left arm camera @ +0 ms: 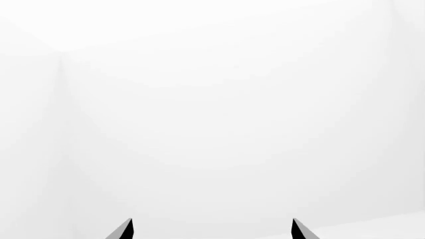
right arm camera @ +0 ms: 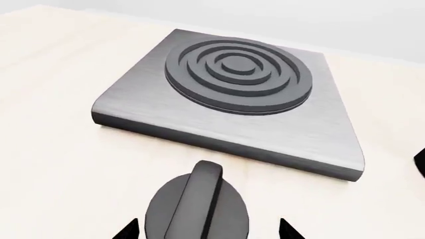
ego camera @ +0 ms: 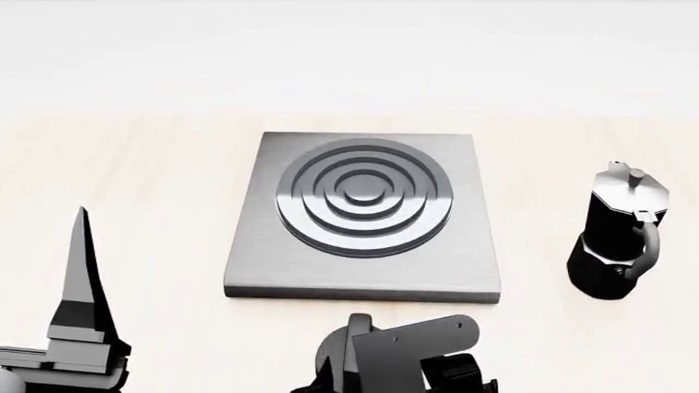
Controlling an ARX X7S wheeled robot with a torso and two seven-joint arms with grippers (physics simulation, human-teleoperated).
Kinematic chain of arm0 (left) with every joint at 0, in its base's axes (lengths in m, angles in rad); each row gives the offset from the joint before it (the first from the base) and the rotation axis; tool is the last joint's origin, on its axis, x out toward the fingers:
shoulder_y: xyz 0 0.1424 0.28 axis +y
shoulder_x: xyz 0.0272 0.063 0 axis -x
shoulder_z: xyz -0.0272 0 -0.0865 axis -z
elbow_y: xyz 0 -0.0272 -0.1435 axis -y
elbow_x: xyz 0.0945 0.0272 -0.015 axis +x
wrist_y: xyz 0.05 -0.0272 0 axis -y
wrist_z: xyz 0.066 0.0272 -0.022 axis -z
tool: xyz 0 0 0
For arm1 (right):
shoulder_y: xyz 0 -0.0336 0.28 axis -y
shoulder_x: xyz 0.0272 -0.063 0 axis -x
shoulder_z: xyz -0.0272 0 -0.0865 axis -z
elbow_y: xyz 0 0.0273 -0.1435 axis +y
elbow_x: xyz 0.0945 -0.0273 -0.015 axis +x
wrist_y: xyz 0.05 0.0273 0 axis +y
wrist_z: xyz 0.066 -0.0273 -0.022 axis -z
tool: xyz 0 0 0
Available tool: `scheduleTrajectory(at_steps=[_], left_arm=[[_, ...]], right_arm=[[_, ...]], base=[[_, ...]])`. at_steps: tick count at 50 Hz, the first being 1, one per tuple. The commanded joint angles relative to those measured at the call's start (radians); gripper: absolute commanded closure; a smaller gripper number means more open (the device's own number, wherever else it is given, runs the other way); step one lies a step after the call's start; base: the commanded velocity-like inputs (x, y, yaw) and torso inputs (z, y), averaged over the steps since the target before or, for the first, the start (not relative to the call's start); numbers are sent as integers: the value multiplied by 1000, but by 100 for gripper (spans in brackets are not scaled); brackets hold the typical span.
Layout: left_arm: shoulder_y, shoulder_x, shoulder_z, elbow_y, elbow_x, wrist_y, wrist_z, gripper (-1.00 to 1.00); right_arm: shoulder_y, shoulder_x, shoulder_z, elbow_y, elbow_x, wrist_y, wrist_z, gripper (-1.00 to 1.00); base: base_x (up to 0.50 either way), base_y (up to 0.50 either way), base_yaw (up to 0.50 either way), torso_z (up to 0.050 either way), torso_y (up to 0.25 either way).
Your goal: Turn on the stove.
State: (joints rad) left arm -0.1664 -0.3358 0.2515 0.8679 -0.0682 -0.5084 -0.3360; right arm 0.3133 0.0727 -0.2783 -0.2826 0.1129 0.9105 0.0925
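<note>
Brushed grey metal is filling the middle of my view: the flat square stove slab [ego camera: 361, 217] with its raised dark concentric burner rings [ego camera: 362, 196] is lying on the pale wooden counter [ego camera: 142, 180], and its small round black finned knob [right arm camera: 197, 206] is sitting on the counter just in front of the slab's near edge. I am judging the task as barely begun, since nothing is gripping the knob yet and the turning is all left to do. My right gripper [right arm camera: 206, 230] is hovering right at the knob, its two dark fingertips spread wide, one on each side of the disc, apparently not touching it. My left gripper [left arm camera: 211, 230] is idling well apart at the left, released too, pointing at blank white. A black moka pot [ego camera: 620, 233] is standing to the slab's right
</note>
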Motion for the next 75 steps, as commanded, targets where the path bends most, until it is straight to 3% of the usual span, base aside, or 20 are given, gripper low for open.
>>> scheduleTrajectory(at_steps=[1, 75], left_arm=[[-2, -2, 3, 1, -3, -3, -4, -100], [-7, -23, 15, -1, -18, 1, -27, -100]], right_arm=[[22, 6, -7, 49, 20, -14, 7, -100], [69, 40, -43, 268, 94, -129, 44, -100]], base=[[0, 0, 0, 0, 0], [0, 0, 0, 0, 0]])
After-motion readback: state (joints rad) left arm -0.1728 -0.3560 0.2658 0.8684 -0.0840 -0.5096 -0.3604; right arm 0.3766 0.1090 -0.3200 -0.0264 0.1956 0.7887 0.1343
